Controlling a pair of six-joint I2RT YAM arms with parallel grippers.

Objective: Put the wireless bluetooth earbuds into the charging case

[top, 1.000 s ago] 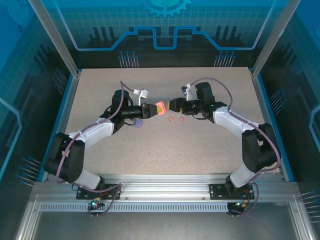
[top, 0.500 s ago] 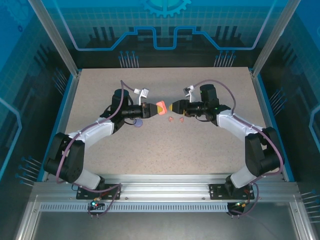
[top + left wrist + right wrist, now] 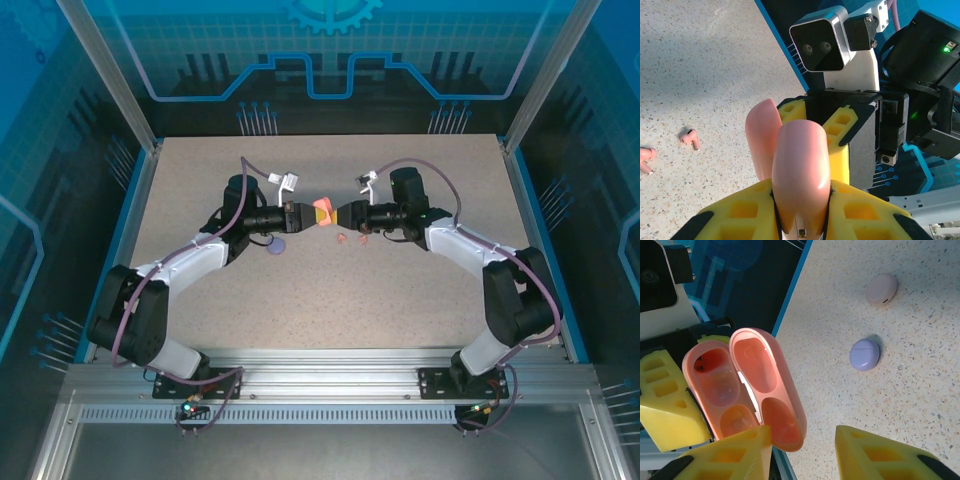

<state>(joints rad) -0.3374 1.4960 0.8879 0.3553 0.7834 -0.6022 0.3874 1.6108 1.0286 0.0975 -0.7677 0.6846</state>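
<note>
My left gripper [image 3: 300, 214] is shut on a coral-pink charging case [image 3: 323, 212], holding it above the middle of the table. In the right wrist view the case [image 3: 745, 390] has its lid swung open, and both halves show hollow wells. My right gripper [image 3: 345, 214] faces it from the right, open. One yellow fingertip [image 3: 747, 447] sits against the lower end of the lid and the other [image 3: 865, 450] stands well apart. Two small coral-pink earbuds [image 3: 690, 139] [image 3: 645, 159] lie on the table below, also seen in the top view [image 3: 342, 238] [image 3: 363, 238].
A purple case [image 3: 865, 354] and a pale pink case [image 3: 881, 289], both closed, lie on the speckled table [image 3: 400, 300] under the left arm. A blue rim [image 3: 790, 295] borders the table, with metal frame posts at its corners.
My right gripper has moved left up to the case and its jaws have narrowed. The left gripper has held the case almost still.
</note>
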